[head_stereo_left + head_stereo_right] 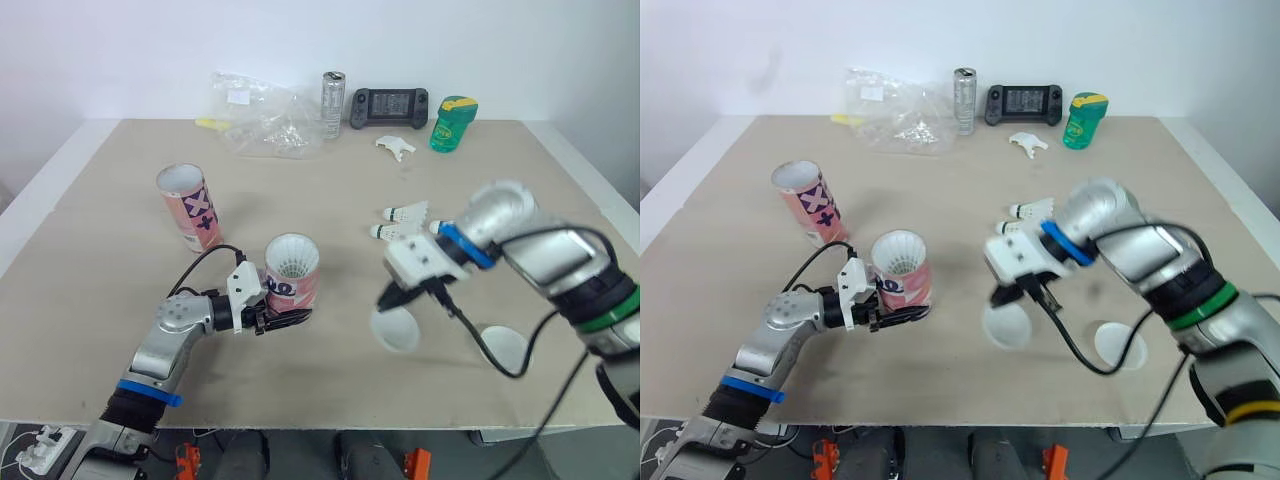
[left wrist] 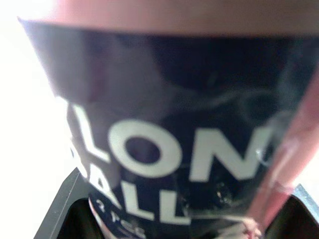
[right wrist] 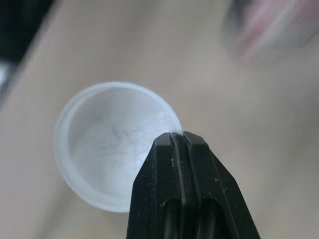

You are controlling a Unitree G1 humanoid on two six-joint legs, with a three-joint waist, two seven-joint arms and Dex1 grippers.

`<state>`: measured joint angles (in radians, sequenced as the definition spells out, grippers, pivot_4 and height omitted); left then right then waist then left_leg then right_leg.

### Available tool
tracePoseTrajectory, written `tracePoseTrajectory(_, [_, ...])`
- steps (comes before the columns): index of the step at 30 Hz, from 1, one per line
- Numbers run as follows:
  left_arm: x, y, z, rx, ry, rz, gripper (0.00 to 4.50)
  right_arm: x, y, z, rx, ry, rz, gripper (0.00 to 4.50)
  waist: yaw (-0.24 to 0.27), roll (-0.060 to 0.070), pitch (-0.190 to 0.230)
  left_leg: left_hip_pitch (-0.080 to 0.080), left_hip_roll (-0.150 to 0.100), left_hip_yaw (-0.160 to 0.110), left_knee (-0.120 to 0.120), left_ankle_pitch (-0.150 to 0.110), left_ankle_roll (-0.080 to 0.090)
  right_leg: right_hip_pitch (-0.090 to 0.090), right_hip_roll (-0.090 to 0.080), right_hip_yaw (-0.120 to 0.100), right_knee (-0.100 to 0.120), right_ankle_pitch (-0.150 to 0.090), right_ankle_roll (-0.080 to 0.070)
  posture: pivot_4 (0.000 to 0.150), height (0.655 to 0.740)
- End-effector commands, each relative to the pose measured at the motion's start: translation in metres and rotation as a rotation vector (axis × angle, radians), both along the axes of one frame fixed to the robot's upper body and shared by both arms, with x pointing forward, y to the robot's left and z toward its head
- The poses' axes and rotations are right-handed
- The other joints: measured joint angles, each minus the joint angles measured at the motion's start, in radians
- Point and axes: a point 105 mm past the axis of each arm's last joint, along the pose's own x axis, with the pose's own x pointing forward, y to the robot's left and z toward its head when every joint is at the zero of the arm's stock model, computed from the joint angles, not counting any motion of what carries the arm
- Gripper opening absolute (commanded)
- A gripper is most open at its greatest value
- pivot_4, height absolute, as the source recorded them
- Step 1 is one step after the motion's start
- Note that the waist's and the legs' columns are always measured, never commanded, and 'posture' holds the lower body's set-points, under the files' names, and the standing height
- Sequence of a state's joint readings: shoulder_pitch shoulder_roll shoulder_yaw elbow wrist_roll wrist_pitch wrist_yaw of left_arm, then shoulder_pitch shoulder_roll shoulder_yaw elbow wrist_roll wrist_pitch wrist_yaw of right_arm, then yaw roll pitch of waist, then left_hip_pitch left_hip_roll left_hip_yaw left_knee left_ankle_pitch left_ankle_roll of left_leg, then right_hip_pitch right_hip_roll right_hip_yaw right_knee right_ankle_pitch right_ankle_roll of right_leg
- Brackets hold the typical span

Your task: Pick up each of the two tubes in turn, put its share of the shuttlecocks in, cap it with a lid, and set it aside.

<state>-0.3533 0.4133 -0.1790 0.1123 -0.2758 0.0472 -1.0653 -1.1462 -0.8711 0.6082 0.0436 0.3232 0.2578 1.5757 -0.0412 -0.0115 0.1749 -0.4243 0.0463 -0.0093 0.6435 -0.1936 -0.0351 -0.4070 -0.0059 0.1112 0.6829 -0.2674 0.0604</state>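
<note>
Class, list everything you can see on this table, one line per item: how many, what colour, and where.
Tubes: two, pink; one held near the front with shuttlecocks inside, the other further back left.
Lids: two, clear white; one held mid-table, the other lying front right.
Loose shuttlecocks: at least two, white, beside the right arm.
Plastic bag: one, clear, back.
Can: one, silver, back.
Game console: one, black, back.
Bottle: one, green, back right.
Table: one, beige.
Left pincer: black, shut on tube.
Right pincer: black, shut on lid's rim.
</note>
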Motion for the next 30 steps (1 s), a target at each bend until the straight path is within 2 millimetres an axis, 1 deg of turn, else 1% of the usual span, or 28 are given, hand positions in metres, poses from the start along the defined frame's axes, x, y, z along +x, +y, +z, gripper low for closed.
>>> tracePoseTrajectory(1, [-0.005, -0.006, -0.017, 0.051, 0.084, -0.062, 2.82, -0.006, 0.022, 0.041, 0.081, -0.035, 0.087, 0.08, 0.004, -0.001, -0.001, 0.000, 0.000, -0.001, 0.000, 0.000, 0.000, 0.000, 0.000, -0.001, 0.000, 0.000, 0.000, 0.150, 0.7236])
tracePoseTrajectory(3, [-0.007, -0.009, -0.021, 0.071, 0.124, -0.097, 2.82, -0.007, 0.037, 0.051, 0.097, -0.053, 0.123, 0.08, 0.009, -0.004, -0.003, 0.000, 0.000, -0.003, -0.002, 0.000, 0.000, 0.001, 0.000, -0.002, 0.000, -0.003, 0.000, 0.150, 0.7236])
tracePoseTrajectory(5, [-0.012, -0.011, -0.026, 0.103, 0.157, -0.140, 2.82, -0.008, 0.049, 0.058, 0.096, -0.090, 0.167, 0.08, 0.011, -0.004, -0.003, 0.000, -0.001, -0.002, -0.003, 0.000, -0.001, 0.001, 0.000, -0.002, -0.001, -0.004, -0.001, 0.150, 0.7236])
tracePoseTrajectory(7, [-0.013, -0.011, -0.029, 0.124, 0.167, -0.158, 2.82, -0.007, 0.056, 0.061, 0.096, -0.112, 0.189, 0.08, 0.013, -0.004, -0.003, -0.001, -0.002, -0.003, -0.003, 0.000, -0.001, 0.001, 0.000, -0.002, -0.001, -0.003, -0.003, 0.150, 0.7236])
tracePoseTrajectory(9, [-0.014, -0.012, -0.031, 0.133, 0.185, -0.170, 2.82, -0.006, 0.067, 0.065, 0.096, -0.143, 0.223, 0.08, 0.015, -0.004, -0.003, -0.003, -0.002, -0.004, -0.004, 0.000, -0.001, 0.000, 0.000, -0.002, -0.001, -0.003, -0.004, 0.150, 0.7236])
tracePoseTrajectory(11, [-0.014, -0.013, -0.031, 0.134, 0.192, -0.177, 2.82, -0.004, 0.074, 0.066, 0.091, -0.169, 0.244, 0.08, 0.016, -0.004, -0.003, -0.003, -0.002, -0.005, -0.005, -0.001, -0.001, 0.000, 0.000, -0.002, -0.001, -0.003, -0.005, 0.150, 0.7236])
tracePoseTrajectory(17, [-0.014, -0.011, -0.032, 0.143, 0.191, -0.178, 2.82, 0.004, 0.083, 0.067, 0.075, -0.237, 0.264, 0.08, 0.018, -0.004, -0.003, -0.003, -0.002, -0.008, -0.004, 0.000, 0.000, 0.001, 0.000, -0.006, -0.001, -0.003, -0.006, 0.150, 0.7236])
tracePoseTrajectory(24, [-0.015, -0.006, -0.036, 0.155, 0.194, -0.168, 2.82, 0.019, 0.079, 0.071, 0.020, -0.322, 0.258, 0.08, 0.018, -0.004, -0.003, -0.002, -0.002, -0.009, -0.005, 0.000, 0.000, 0.001, 0.001, -0.007, -0.001, -0.004, -0.007, 0.150, 0.7236])
tracePoseTrajectory(27, [-0.014, -0.004, -0.036, 0.158, 0.193, -0.163, 2.82, 0.022, 0.081, 0.075, 0.025, -0.334, 0.258, 0.08, 0.018, -0.004, -0.003, -0.002, -0.002, -0.009, -0.005, 0.000, 0.000, 0.001, 0.001, -0.007, -0.001, -0.004, -0.007, 0.150, 0.7236])
tracePoseTrajectory(30, [-0.013, -0.003, -0.036, 0.157, 0.189, -0.154, 2.82, 0.022, 0.082, 0.074, 0.026, -0.333, 0.263, 0.08, 0.018, -0.004, -0.003, -0.002, -0.001, -0.009, -0.006, 0.000, 0.000, 0.001, 0.001, -0.007, -0.001, -0.004, -0.008, 0.150, 0.7236])
